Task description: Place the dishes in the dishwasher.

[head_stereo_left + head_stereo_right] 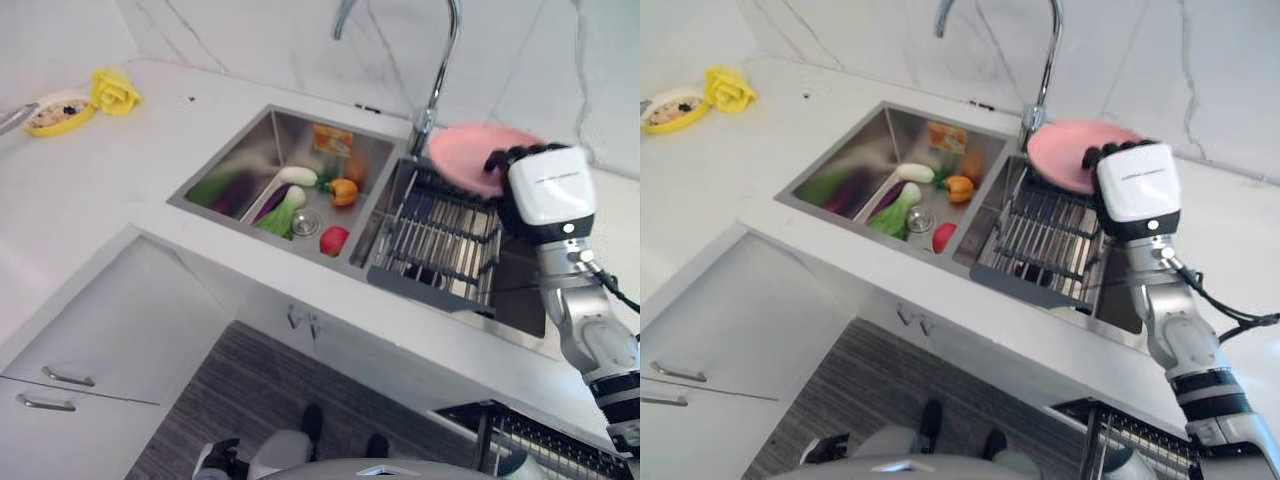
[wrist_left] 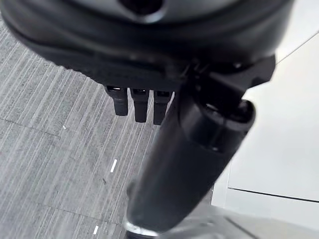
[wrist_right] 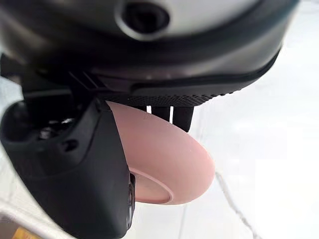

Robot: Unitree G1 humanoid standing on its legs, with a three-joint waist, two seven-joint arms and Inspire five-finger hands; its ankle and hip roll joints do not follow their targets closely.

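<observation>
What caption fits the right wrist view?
Right hand pinching the pink plate between thumb and fingers.

Matt pink plate [image 1: 470, 155], brushed-metal sink [image 1: 255, 150] — shiny wire rack [image 1: 440, 245], marbled glossy wall [image 1: 250, 40]

Bright even light, pale glare on the countertop [image 1: 90, 190], wrist close-ups blurred

Sink [image 1: 240, 150] as landmark: white radish [image 1: 297, 175], orange pepper [image 1: 343, 191], green leafy vegetable [image 1: 281, 213], red fruit [image 1: 334, 240] inside basin. Faucet [image 1: 437, 70] behind sink. Yellow dish [image 1: 58, 113] and yellow cloth [image 1: 116, 91] on counter, well apart from sink.
</observation>
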